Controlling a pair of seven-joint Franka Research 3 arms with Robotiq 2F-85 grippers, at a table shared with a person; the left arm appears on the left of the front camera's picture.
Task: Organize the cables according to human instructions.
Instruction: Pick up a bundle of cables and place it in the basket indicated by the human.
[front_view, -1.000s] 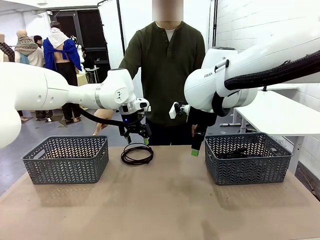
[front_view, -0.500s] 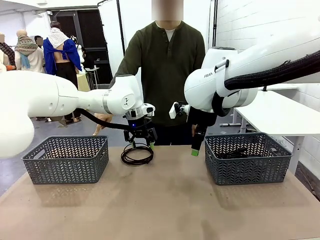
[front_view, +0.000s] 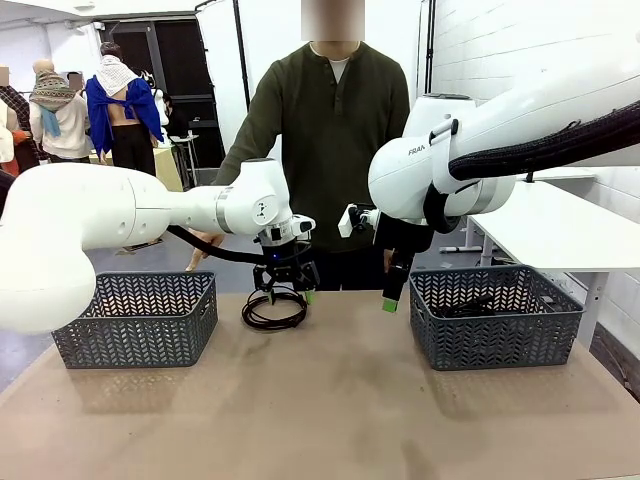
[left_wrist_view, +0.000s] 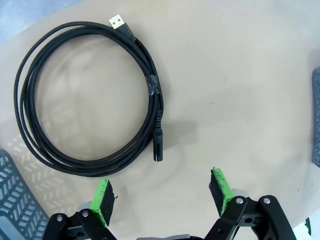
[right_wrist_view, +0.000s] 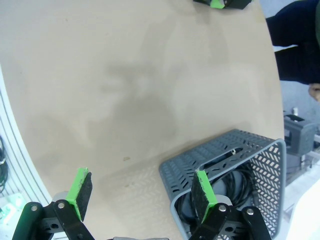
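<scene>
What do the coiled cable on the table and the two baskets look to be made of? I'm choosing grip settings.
The cable looks braided: matte black woven sheath, a shiny metal USB plug at one end, a smooth black barrel plug at the other, and a tape wrap. The left basket and right basket look like moulded grey plastic with a matte finish and a herringbone cut-out lattice, probably rigid.

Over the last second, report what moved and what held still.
The left gripper came down and shifted toward the table's middle, ending open just above the coiled cable; nothing was gripped. The cable, both baskets, the open right gripper and the person stayed put.
</scene>
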